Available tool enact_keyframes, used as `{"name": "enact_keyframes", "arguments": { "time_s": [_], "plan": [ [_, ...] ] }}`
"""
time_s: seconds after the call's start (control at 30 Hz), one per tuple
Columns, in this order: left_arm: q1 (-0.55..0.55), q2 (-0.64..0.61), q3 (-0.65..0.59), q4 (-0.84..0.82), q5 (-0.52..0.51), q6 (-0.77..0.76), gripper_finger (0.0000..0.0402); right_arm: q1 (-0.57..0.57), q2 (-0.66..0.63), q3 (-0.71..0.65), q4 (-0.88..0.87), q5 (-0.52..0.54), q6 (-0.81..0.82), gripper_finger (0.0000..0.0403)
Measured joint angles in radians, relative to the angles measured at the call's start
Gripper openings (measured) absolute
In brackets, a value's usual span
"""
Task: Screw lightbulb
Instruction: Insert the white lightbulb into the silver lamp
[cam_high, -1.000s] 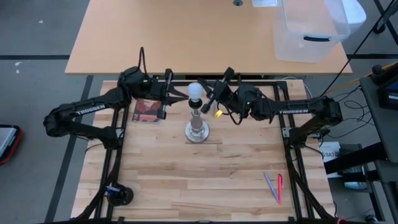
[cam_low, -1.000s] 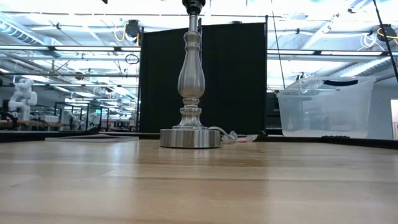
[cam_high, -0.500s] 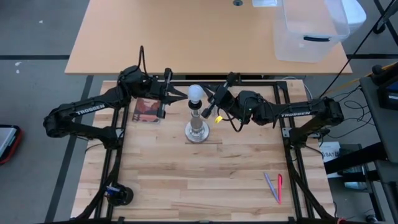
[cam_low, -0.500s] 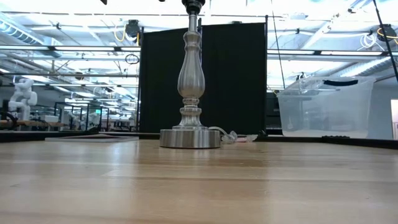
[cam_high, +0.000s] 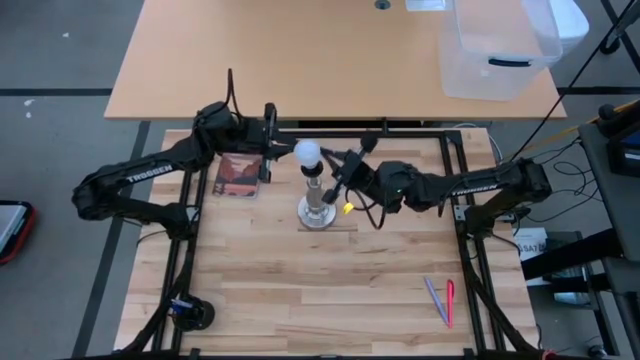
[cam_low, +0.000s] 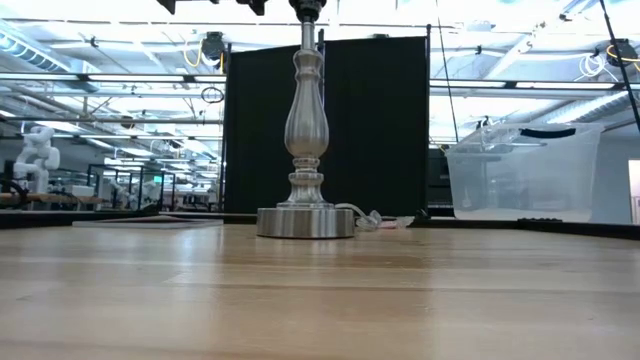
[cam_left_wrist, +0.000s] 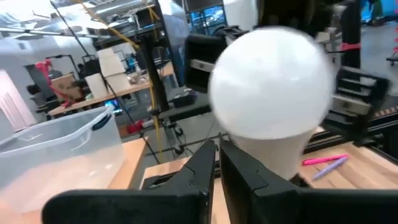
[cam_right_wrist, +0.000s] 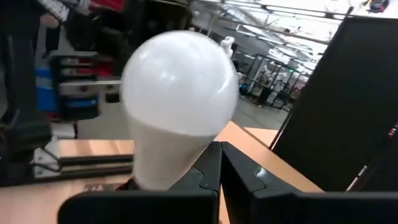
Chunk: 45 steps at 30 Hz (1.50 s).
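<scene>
We found the lightbulb (cam_high: 307, 152) sitting on top of the lamp stand (cam_high: 318, 210), near the middle of the wooden table (cam_high: 330, 290), its long axis upright so that from above only its white head showed. The left gripper (cam_high: 281, 150) lay at about nine o'clock from the bulb, the right gripper (cam_high: 334, 168) at about four o'clock, both close in and neither clearly nearer. In the left wrist view the fingers (cam_left_wrist: 205, 163) were pressed together just in front of the bulb (cam_left_wrist: 270, 93), holding nothing. In the right wrist view the fingers (cam_right_wrist: 214, 163) were likewise closed together and empty, with the bulb (cam_right_wrist: 179, 93) right ahead.

We judged that any twist would have to turn about that upright axis, so a gripper would first need to spread and come around the head from its side.

The table was mostly bare: a small dark red packet (cam_high: 238, 176) at nine o'clock from the stand, and two pens (cam_high: 441, 299) side by side at about four o'clock. A clear plastic bin (cam_high: 495, 50) sat on the far desk.
</scene>
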Motion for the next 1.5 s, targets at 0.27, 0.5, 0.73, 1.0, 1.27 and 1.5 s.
{"name": "enact_keyframes", "arguments": {
  "time_s": [0.27,0.5,0.73,1.0,1.27,1.5],
  "plan": [
    [0.033,-0.008,0.0,-0.106,0.001,0.001,0.0029,0.017,-0.004,0.001,-0.037,0.138,0.003,0.0],
    [0.022,-0.061,0.0,-0.139,0.033,0.027,0.0029,-0.003,-0.004,0.001,-0.027,0.143,-0.015,0.0],
    [-0.055,-0.062,0.0,-0.146,0.04,0.079,0.0029,-0.049,-0.005,0.001,0.045,0.138,-0.083,0.0],
    [-0.09,-0.062,0.0,-0.132,0.015,0.083,0.0029,-0.113,-0.005,0.001,0.065,-0.005,-0.076,0.0],
    [-0.101,-0.062,0.0,-0.07,0.013,0.08,0.0029,-0.166,-0.005,0.001,0.084,-0.143,-0.045,0.0],
    [-0.093,-0.062,0.0,-0.067,0.013,0.08,0.0029,-0.19,-0.006,0.001,0.085,-0.256,-0.018,0.0]
  ]
}}
